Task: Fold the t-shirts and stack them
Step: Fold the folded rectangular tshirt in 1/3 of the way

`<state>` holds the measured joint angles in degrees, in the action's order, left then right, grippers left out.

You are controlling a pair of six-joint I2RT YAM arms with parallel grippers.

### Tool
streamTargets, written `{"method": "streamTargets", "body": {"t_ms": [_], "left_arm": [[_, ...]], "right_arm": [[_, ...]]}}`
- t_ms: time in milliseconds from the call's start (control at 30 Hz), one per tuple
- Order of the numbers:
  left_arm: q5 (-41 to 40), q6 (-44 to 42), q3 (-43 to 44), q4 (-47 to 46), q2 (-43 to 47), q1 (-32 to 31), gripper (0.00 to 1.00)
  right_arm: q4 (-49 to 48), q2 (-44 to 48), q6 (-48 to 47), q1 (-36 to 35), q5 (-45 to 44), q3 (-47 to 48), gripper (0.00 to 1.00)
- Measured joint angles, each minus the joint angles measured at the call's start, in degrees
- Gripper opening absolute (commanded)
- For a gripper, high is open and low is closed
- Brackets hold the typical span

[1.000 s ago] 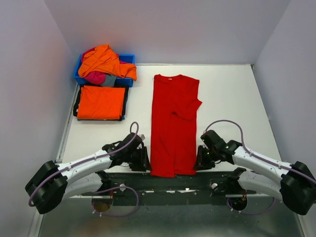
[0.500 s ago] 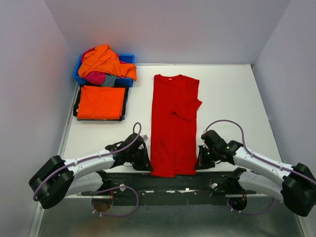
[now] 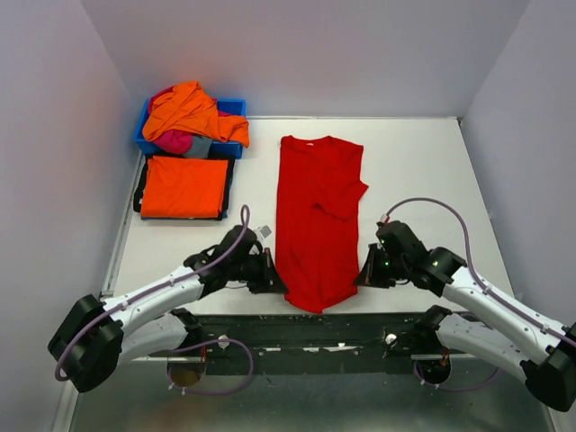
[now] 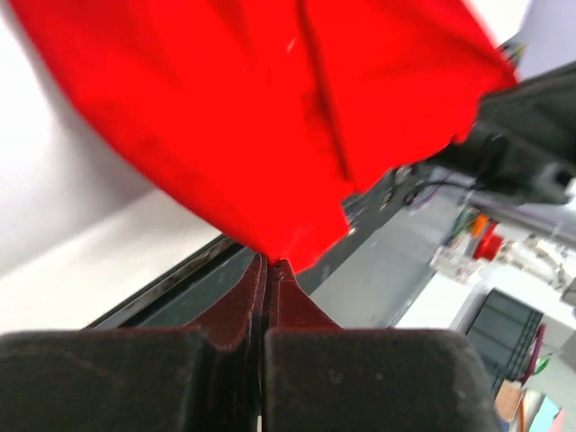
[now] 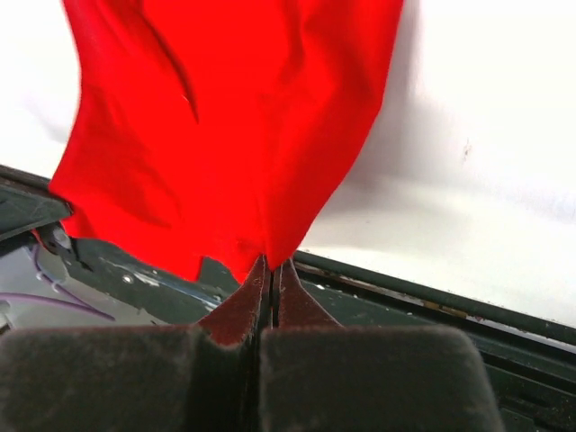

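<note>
Nearest you, the red shirt (image 3: 317, 216) lies lengthwise on the tabletop (image 3: 423, 180), collar at the far end. Your risk: each pinch takes only the very tip of a hem corner, so the thin cloth could slip free mid-fold, and uneven lifting could skew the fold. The left end effector (image 3: 273, 277) is clenched on the shirt's near left corner, and the right end effector (image 3: 364, 274) on its near right corner. Left of the red shirt sits a folded orange shirt (image 3: 184, 186). Left of its collar is a bin (image 3: 236, 106) heaped with more shirts (image 3: 193, 112).
</note>
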<state>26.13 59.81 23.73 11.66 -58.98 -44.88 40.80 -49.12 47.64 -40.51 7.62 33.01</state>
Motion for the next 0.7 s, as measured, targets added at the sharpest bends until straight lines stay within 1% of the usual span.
{"method": "streamTargets", "body": {"t_ms": [133, 267, 367, 467, 567, 700], "left_arm": [[1.57, -1.27, 6.08, -0.11, -1.2, 5.53, 0.0], [2.1, -3.52, 13.66, -2.27, -6.25, 11.5, 0.0], [2.75, -3.87, 16.33, -5.55, -10.84, 15.1, 0.0], [3.39, -3.34, 17.73, -10.45, -17.35, 18.78, 0.0], [3.56, -2.47, 18.73, -14.03, -22.69, 21.33, 0.0], [4.26, -1.55, 21.2, -17.68, -28.15, 24.09, 0.0]], "right_arm": [[1.09, -2.69, -1.33, 2.36, -2.03, 6.01, 0.01], [0.7, -8.59, -4.37, 9.68, -2.14, 10.88, 0.01], [0.24, -13.81, -6.97, 15.65, -1.92, 14.51, 0.01], [-0.7, -20.48, -9.03, 19.61, -1.68, 19.17, 0.01], [-2.16, -26.14, -10.4, 21.88, -1.09, 22.73, 0.01], [-2.99, -32.48, -11.52, 23.04, -0.24, 27.26, 0.01]]}}
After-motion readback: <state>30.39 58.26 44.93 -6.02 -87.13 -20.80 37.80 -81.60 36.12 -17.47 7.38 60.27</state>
